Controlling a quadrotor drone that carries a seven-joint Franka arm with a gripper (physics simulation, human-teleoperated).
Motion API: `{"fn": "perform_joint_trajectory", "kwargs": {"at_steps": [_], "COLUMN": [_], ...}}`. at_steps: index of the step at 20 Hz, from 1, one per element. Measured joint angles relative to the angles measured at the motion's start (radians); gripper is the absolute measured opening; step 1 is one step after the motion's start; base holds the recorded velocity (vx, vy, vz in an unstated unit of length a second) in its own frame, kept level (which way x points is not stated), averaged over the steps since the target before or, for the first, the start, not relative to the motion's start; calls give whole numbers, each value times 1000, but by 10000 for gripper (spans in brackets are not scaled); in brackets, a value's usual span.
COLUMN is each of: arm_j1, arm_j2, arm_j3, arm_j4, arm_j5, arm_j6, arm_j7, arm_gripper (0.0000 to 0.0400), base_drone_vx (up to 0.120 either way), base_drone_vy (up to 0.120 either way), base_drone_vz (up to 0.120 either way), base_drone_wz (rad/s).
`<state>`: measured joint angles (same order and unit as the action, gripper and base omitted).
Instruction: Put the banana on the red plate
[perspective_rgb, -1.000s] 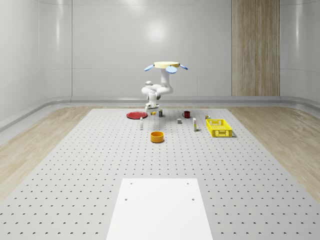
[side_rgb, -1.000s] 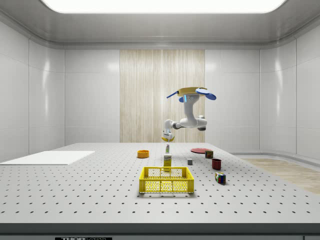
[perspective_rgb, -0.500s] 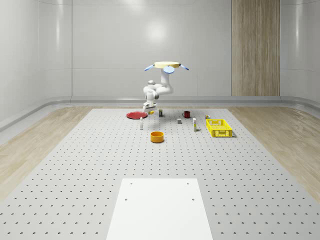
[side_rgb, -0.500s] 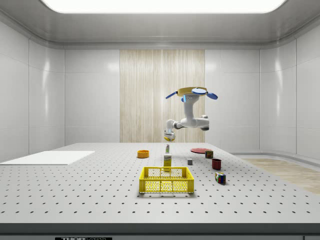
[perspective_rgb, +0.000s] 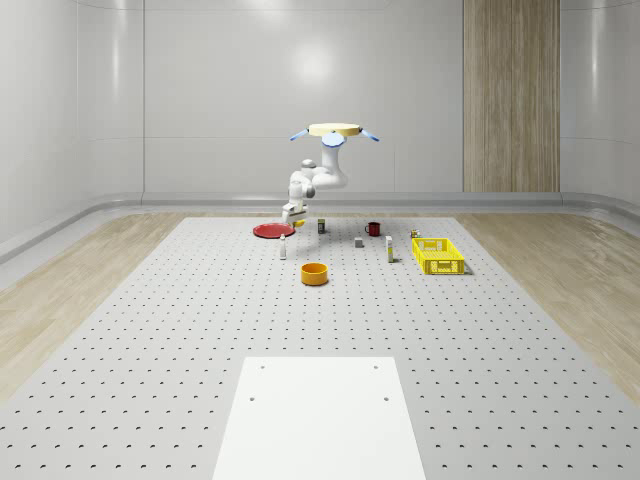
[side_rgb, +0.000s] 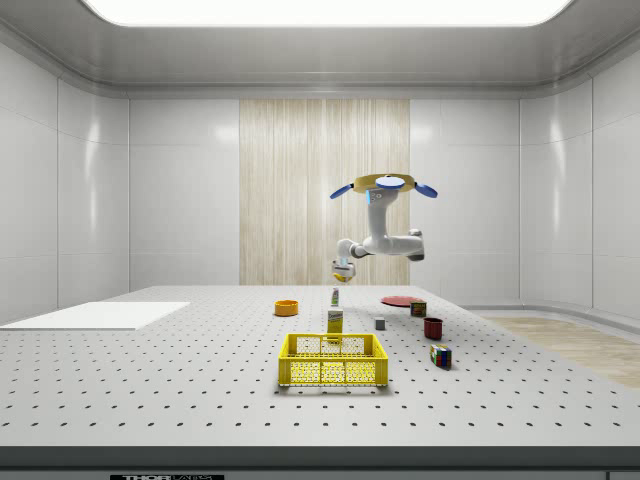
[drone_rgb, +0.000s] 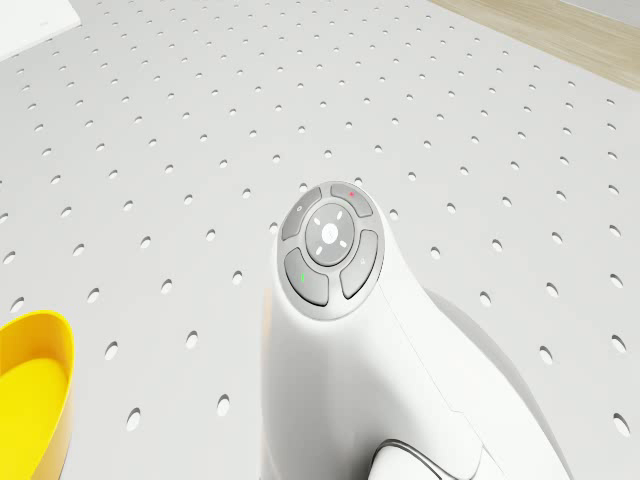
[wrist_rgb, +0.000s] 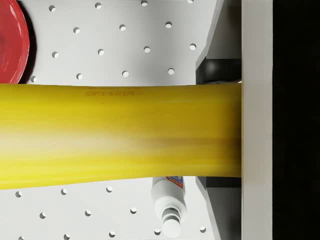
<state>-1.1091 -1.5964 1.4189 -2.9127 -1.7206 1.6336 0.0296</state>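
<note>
The drone (perspective_rgb: 335, 130) hovers above the far part of the perforated table (perspective_rgb: 200, 330), its white arm bent down toward the whole-scene view's left. My gripper (perspective_rgb: 293, 212) is shut on the yellow banana (wrist_rgb: 120, 135), which lies across the wrist view against one white finger (wrist_rgb: 256, 125). The banana (side_rgb: 342, 276) hangs well above the table. The red plate (perspective_rgb: 270, 230) lies flat just to the whole-scene view's left of the gripper, and its edge (wrist_rgb: 12, 42) is below and to one side of the banana. In the side view the plate (side_rgb: 400, 300) is right of the gripper (side_rgb: 343, 268).
A small white bottle (wrist_rgb: 170, 205) stands near the gripper. An orange bowl (perspective_rgb: 315, 273), a yellow basket (perspective_rgb: 438, 255), a red mug (perspective_rgb: 373, 228) and small items stand nearby. A white panel (perspective_rgb: 320, 420) lies at the near end. The arm's wrist (drone_rgb: 330, 250) shows over the table.
The gripper has risen a little with the banana and moved toward the whole-scene view's left, closer to the red plate. The arm has folded up nearer the drone.
</note>
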Motion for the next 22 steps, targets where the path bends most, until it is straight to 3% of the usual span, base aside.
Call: {"fn": "perform_joint_trajectory", "kwargs": {"at_steps": [18,22], "arm_j1": [-3,-3], "arm_j2": [-16,-19], "arm_j3": [3,3], "arm_j4": [1,1], "arm_j5": [10,12], "arm_j6": [17,19], "arm_j7": [-538,-633], "arm_gripper": [193,193], "base_drone_vx": [0,0], "base_drone_vy": [0,0], "base_drone_vz": [0,0], "base_drone_wz": [-300,-125]}}
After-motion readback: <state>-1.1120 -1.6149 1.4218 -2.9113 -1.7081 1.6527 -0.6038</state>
